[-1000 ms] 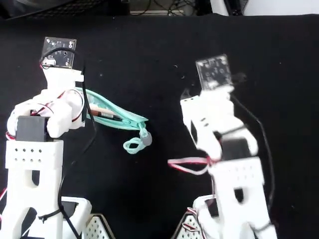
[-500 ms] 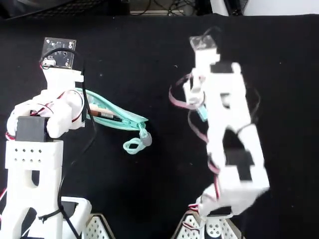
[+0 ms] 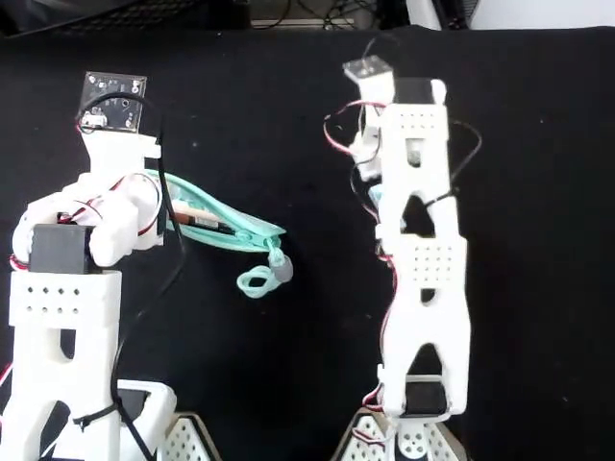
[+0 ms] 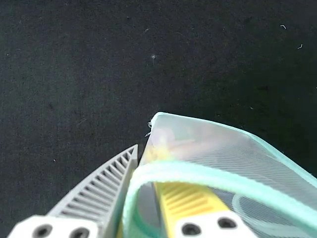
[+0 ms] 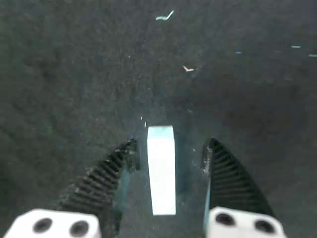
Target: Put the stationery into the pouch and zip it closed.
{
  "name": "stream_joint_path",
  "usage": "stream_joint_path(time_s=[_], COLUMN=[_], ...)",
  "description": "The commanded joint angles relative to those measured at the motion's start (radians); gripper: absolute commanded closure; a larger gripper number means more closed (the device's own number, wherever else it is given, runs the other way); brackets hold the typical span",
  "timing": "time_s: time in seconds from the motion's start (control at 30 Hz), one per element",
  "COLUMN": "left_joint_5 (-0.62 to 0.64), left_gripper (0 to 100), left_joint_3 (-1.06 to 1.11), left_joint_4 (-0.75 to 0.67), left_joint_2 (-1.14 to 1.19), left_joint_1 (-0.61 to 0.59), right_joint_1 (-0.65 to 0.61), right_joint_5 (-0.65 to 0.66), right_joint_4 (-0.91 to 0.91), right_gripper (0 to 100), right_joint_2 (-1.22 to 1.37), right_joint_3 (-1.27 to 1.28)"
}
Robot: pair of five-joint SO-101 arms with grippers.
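Note:
A teal mesh pouch (image 3: 226, 229) hangs open above the black table, with a pen (image 3: 204, 220) inside it and its zipper loop (image 3: 259, 279) trailing off one end. My left gripper (image 4: 143, 148) is shut on the pouch rim (image 4: 198, 173), one finger (image 4: 193, 201) inside the mesh and the other finger (image 4: 99, 193) outside. A pale blue eraser block (image 5: 161, 168) lies flat on the table. My right gripper (image 5: 171, 144) stands open, low over it, with a finger on either side of the block. In the high view a sliver of the block (image 3: 376, 198) shows under the stretched right arm (image 3: 415, 192).
The black cloth table (image 3: 538, 192) extends well to the right of and beyond the right arm. The left arm's base (image 3: 67, 327) stands at the near left, beside the pouch. Small bits of lint (image 5: 164, 17) dot the cloth.
The right arm has unfolded and stretched away from its base, ending straight over the eraser block. The left arm and the pouch have not moved.

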Motion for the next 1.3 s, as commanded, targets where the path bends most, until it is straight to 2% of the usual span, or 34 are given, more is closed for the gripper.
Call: stream_joint_path(time_s=[0.0,0.27,0.43,0.67,0.8,0.97,1.27], left_joint_5=[0.006,0.006,0.006,0.006,0.006,0.006,0.006], left_gripper=[97,97,97,97,97,97,97], left_joint_3=[0.073,0.073,0.073,0.073,0.071,0.07,0.071], left_joint_4=[0.003,0.003,0.003,0.003,0.003,0.003,0.003], left_joint_2=[0.015,0.015,0.015,0.015,0.015,0.015,0.015], left_joint_1=[0.01,0.008,0.008,0.008,0.008,0.01,0.01], right_joint_1=[0.012,0.008,0.011,0.012,0.009,-0.02,-0.215], right_joint_5=[0.008,0.008,0.008,-0.002,-0.02,-0.057,-0.084], right_joint_4=[0.005,0.006,0.008,0.012,0.014,0.012,-0.025], right_gripper=[78.7,79.7,98.6,98.6,98.6,98.6,98.6], right_joint_2=[0.038,0.134,0.114,-0.013,-0.166,-0.458,-1.124], right_joint_3=[-0.104,-0.143,-0.148,-0.14,-0.082,0.136,0.539])
